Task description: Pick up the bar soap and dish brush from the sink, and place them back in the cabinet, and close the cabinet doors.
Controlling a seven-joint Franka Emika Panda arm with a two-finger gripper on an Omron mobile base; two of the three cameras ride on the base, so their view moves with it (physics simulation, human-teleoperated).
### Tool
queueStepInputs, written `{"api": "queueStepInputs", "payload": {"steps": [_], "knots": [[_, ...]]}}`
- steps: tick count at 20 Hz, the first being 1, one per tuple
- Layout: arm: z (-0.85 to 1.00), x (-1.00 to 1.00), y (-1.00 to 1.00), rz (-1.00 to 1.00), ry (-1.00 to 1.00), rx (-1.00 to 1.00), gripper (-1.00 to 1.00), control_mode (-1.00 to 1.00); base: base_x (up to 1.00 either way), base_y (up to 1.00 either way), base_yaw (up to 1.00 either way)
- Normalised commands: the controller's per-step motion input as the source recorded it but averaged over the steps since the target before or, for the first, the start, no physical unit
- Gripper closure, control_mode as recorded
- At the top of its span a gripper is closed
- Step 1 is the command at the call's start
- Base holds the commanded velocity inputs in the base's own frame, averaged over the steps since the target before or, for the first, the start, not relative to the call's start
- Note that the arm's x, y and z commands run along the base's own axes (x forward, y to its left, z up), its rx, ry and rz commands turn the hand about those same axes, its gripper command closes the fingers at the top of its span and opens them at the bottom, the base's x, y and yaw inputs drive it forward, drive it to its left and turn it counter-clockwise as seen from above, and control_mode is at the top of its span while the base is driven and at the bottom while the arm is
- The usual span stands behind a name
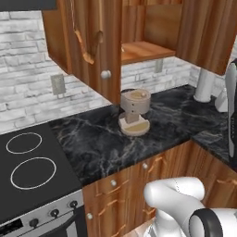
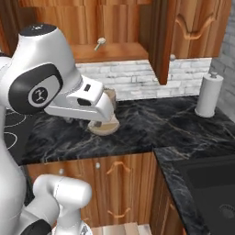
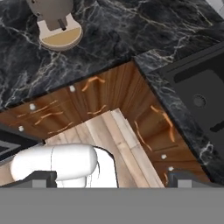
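— Where do the jaws stand?
— Spread wide, with nothing between them. The two dark finger tips (image 3: 41, 178) sit far apart at the bottom of the hand view, which looks down on the wooden floor (image 3: 105, 135) in the inner corner of the lower cabinets (image 3: 109, 94).

— And the sink?
— The sink (image 3: 201, 94) is set in the dark marbled desk (image 1: 92, 143), past the corner, well apart from the jaws. In the hand view it lies to the upper right, its round drain facing up. In the right base view its black basin fills the lower right corner.

— The cabinet?
— The cabinet (image 1: 148, 28) hangs above the desk, its inner shelf (image 1: 143, 51) exposed. The cabinet doors (image 1: 92, 46) stand swung out over the desk, the near one with its pale knob toward the left base camera.

— What's around?
— A small tan appliance (image 1: 134, 113) stands on a round base under the cabinet. A paper towel roll (image 2: 209, 96) stands upright against the brick wall. A stove (image 1: 28, 171) adjoins the desk's left end.

— Room to move?
— The desk between appliance and sink is bare stone; its edge turns a corner there.
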Motion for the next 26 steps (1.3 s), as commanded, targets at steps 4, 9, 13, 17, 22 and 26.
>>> {"api": "queueStepInputs", "payload": {"steps": [4, 9, 13, 17, 22, 26], "knots": [[0.00, 0.00, 0.00, 0.00, 0.00, 0.00, -1.00, 1.00, 0.00, -0.04, -0.41], [0.00, 0.00, 0.00, 0.00, 0.00, 0.00, -1.00, 1.00, -0.01, -0.34, -0.38], [0.00, 0.00, 0.00, 0.00, 0.00, 0.00, -1.00, 1.00, -0.10, -0.38, -0.42], [0.00, 0.00, 0.00, 0.00, 0.00, 0.00, -1.00, 1.00, -0.08, -0.35, -0.49], [0.00, 0.00, 0.00, 0.00, 0.00, 0.00, -1.00, 1.00, -0.03, -0.37, -0.51], [0.00, 0.00, 0.00, 0.00, 0.00, 0.00, -1.00, 1.00, 0.00, -0.34, -0.51]]}}
